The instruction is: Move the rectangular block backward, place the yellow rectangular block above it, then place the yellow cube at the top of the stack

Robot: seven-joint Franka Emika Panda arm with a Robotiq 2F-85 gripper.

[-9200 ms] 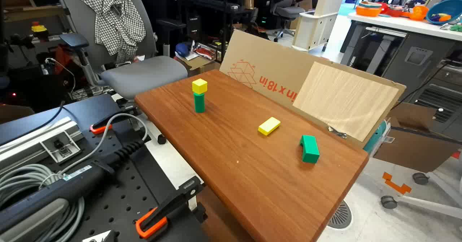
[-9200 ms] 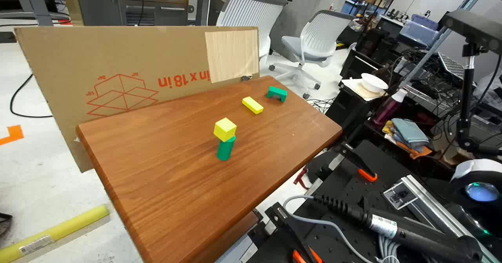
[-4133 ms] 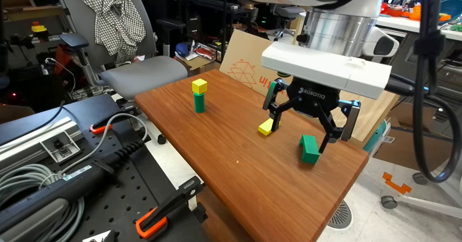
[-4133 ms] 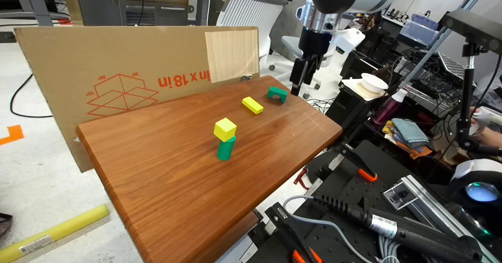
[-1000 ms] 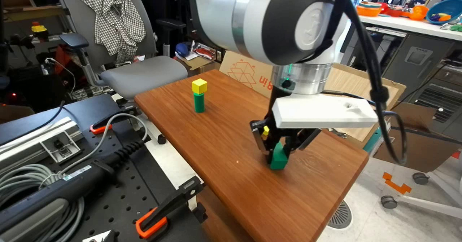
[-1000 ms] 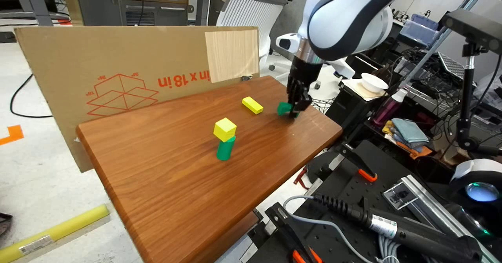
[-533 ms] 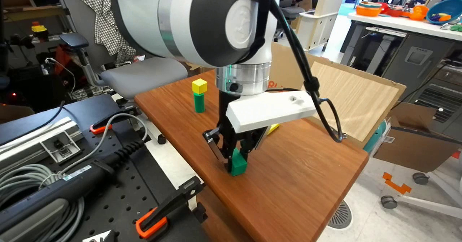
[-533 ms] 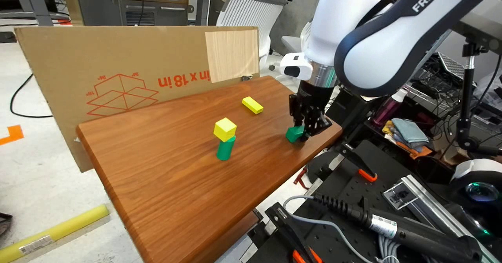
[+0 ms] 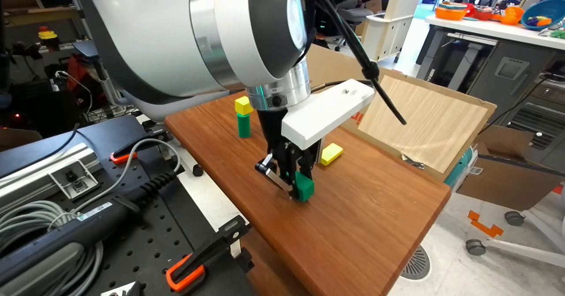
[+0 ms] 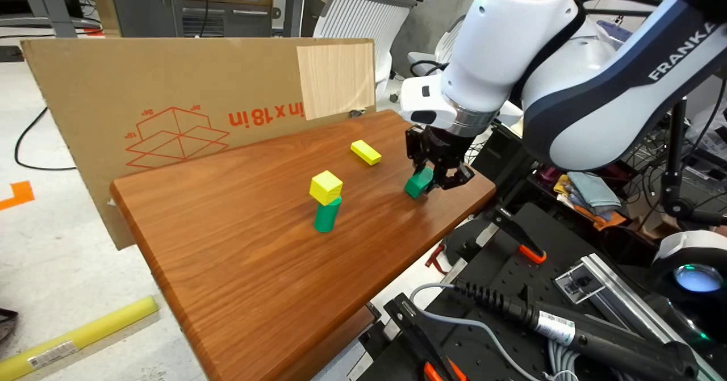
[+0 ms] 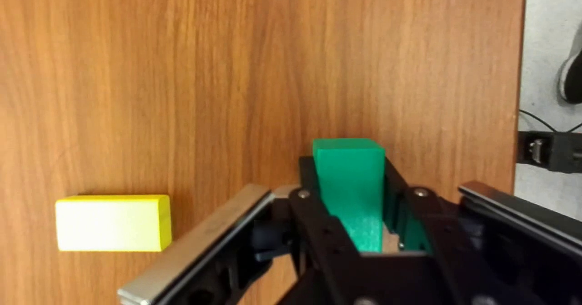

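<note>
My gripper (image 11: 349, 173) is shut on the green rectangular block (image 11: 350, 196), its fingers pressed along both long sides. In both exterior views the block (image 9: 305, 187) is low over the wooden table; whether it touches the surface I cannot tell. The yellow rectangular block (image 9: 331, 154) lies flat, a short way from the held block, and shows at left in the wrist view. Further along the table, the yellow cube (image 10: 326, 188) rests on top of an upright green cylinder (image 10: 326, 215). Part of the green block is hidden behind the fingers.
A cardboard sheet (image 10: 170, 103) stands along one long edge of the table (image 10: 255, 256). Black clamps with orange handles (image 9: 185, 271) grip the opposite edge, beside a black perforated bench (image 9: 145, 238). The cube-topped cylinder is a tall, narrow obstacle.
Several seconds ago the gripper was open and the green block lay near the table's end. It was gripped, carried toward the clamp edge, then in the last half second shifted slightly back and turned.
</note>
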